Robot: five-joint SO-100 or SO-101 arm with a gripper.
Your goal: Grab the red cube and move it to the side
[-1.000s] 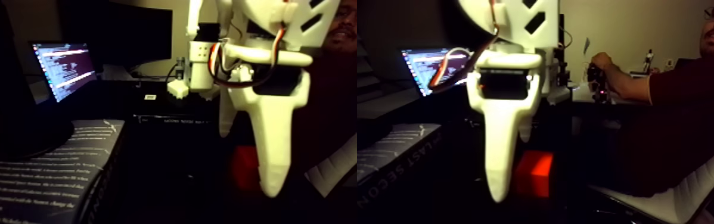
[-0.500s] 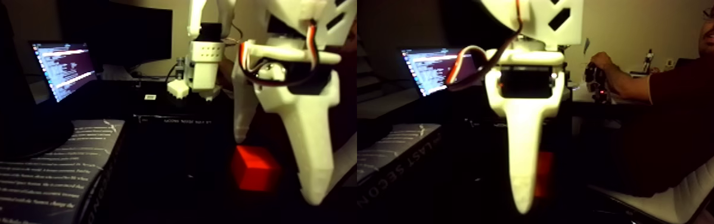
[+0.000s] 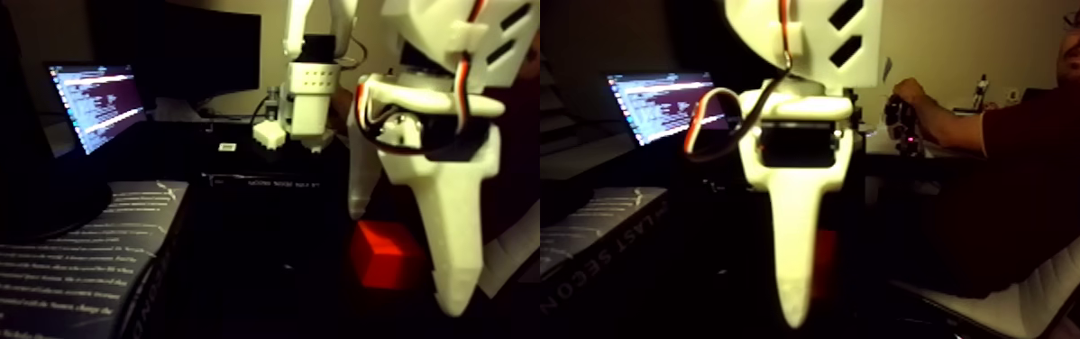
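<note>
Low in the frame's left half, the small matte red cube (image 3: 385, 255) sits on the dark worktop (image 3: 259, 270) between the white plastic gripper (image 3: 407, 261)'s parted jaws, seemingly lowered to straddle it for grasping.

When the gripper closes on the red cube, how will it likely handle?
The red cube looks solid with flat faces, so it probably stays stiff and won't roll. Its matte surface suggests decent grip. Small beside the gripper, it is likely light and may slide if nudged.
</note>
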